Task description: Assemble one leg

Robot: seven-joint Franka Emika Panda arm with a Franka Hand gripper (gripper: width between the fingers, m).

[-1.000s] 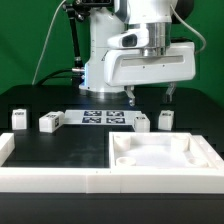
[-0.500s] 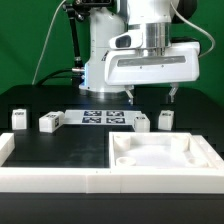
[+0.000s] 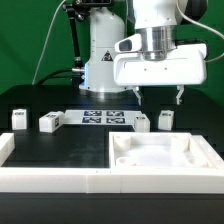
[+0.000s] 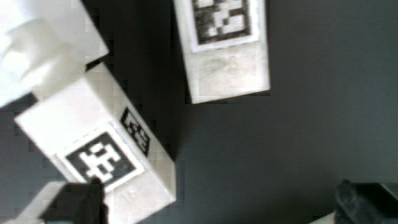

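Observation:
Several small white legs with square tags stand on the black table: two at the exterior view's left (image 3: 19, 119) (image 3: 49, 122) and two nearer the right (image 3: 142, 122) (image 3: 166, 120). My gripper (image 3: 156, 98) hangs open and empty above the two right legs, clear of them. In the wrist view two tagged legs show, one (image 4: 107, 150) close to one dark fingertip (image 4: 63, 205) and one farther off (image 4: 226, 45). The gripper (image 4: 214, 205) has nothing between its fingers. The wide white square panel (image 3: 165, 155) lies in front of the right legs.
The marker board (image 3: 103, 118) lies flat between the leg pairs. A white raised border (image 3: 50, 178) runs along the front edge and left side of the table. The robot's base (image 3: 100, 60) stands behind the board.
The gripper has moved toward the exterior view's right and slightly down, staying open. The legs and panel have not moved.

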